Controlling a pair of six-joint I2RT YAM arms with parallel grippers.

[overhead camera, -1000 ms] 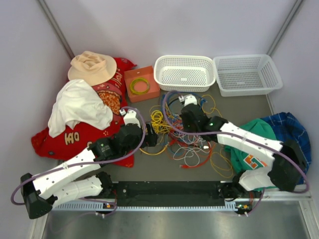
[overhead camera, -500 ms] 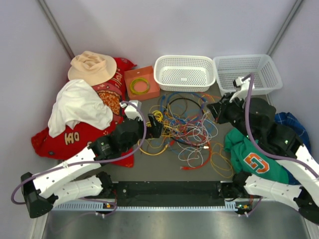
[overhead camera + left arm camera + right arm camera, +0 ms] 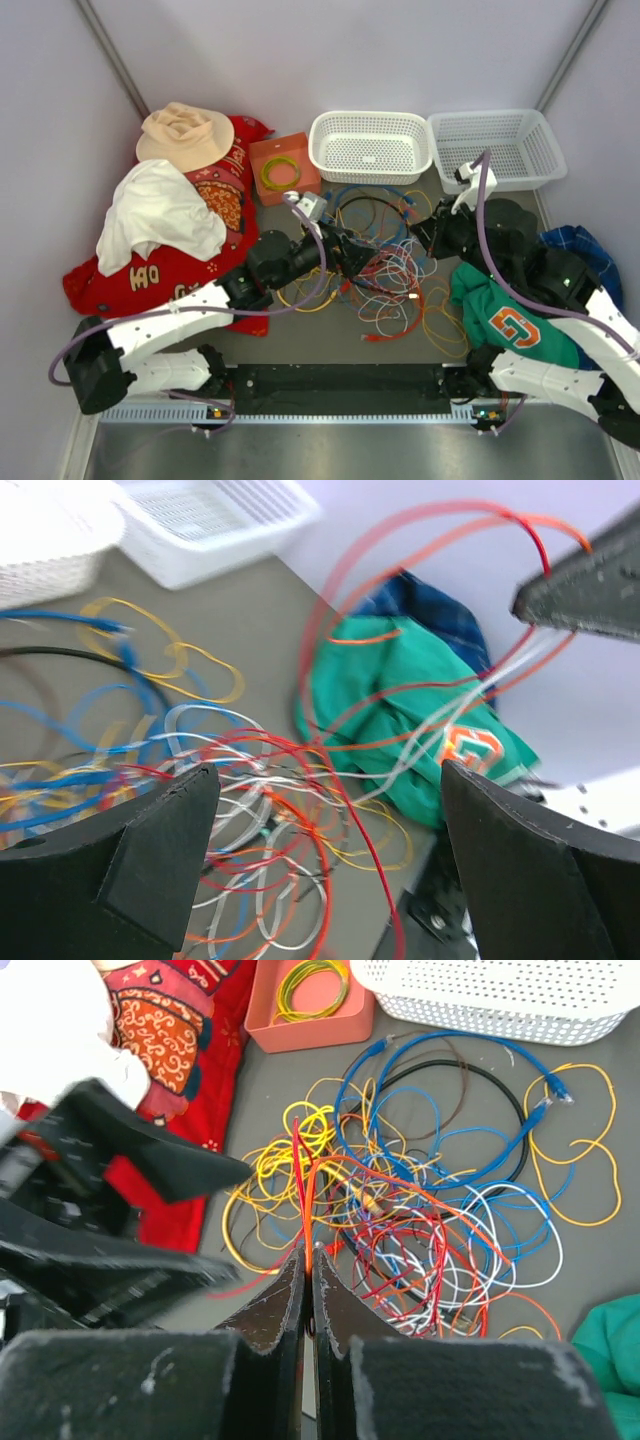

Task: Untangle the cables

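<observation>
Large orange block letter outlined in white, reading as C or G, on the green shirt (image 3: 510,330); white letters, upside down and roughly "OM", on the red cloth (image 3: 140,277); otherwise too blurred to read.

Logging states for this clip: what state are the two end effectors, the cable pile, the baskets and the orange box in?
left end effector: open, gripping nothing.
right end effector: shut on red-orange strands pulled taut from the pile.
cables: tangled in one pile on the table.
left basket: upright, no cables inside.
right basket: upright, no cables inside.
orange box: open-topped, green-yellow coil inside.
</observation>
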